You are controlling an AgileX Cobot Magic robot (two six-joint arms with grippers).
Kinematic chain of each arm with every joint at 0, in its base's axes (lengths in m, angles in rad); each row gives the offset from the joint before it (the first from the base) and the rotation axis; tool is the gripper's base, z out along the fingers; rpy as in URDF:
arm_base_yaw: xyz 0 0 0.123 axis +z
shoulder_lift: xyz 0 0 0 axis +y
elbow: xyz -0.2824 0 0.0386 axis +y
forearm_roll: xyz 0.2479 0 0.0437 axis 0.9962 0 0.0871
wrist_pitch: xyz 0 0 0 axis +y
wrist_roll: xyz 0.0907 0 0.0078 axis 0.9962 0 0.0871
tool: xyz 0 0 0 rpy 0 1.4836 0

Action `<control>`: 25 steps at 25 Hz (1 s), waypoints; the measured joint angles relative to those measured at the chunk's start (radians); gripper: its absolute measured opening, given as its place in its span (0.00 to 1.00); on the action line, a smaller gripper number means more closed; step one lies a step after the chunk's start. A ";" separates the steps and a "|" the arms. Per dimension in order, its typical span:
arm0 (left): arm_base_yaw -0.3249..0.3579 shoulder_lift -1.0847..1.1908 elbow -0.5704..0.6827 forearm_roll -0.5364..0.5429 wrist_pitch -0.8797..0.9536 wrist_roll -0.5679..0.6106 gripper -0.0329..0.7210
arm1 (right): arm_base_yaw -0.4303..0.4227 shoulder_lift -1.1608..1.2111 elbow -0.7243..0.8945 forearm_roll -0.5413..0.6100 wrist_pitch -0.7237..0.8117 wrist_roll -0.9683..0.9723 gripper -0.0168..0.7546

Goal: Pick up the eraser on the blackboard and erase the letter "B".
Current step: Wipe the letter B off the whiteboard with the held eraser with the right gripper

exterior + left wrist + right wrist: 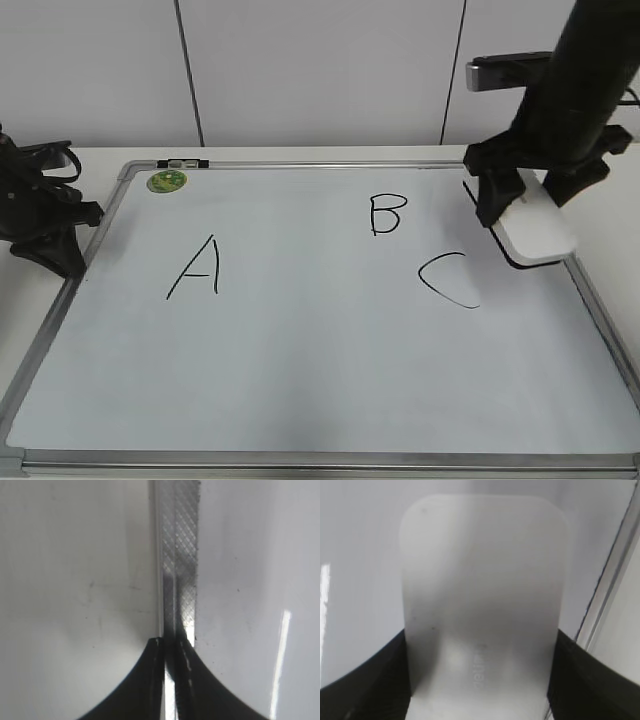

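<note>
Exterior view, we see the right gripper (527, 198) clamped on the eraser (537, 232) at the blackboard (300, 380) right edge, just right of the letter "B" (387, 214) (unerased), left gripper (171, 647) closed on nothing at the frame's left side.

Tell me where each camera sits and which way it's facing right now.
Exterior: in front of the blackboard, slanting down; both arms show, right gripper astride the eraser.
Left wrist: on the left arm, looking down at the board's frame; left gripper fingers together.
Right wrist: on the right arm, looking down at the eraser between its fingers.
Shared: eraser, exterior and right wrist.
</note>
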 joint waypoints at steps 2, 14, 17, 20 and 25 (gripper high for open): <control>0.000 0.000 0.000 0.000 0.001 0.000 0.06 | 0.000 0.074 -0.087 0.000 0.025 -0.004 0.72; 0.000 0.000 0.000 0.000 0.002 0.000 0.06 | 0.013 0.481 -0.605 0.053 0.061 -0.006 0.72; 0.000 0.000 0.000 0.000 0.002 0.000 0.06 | 0.013 0.546 -0.691 0.056 0.061 -0.006 0.72; 0.000 0.000 0.000 0.000 0.002 0.000 0.06 | 0.013 0.590 -0.752 0.058 0.063 -0.006 0.72; 0.000 0.000 0.000 0.000 0.002 0.000 0.06 | 0.013 0.638 -0.777 0.064 0.065 -0.006 0.72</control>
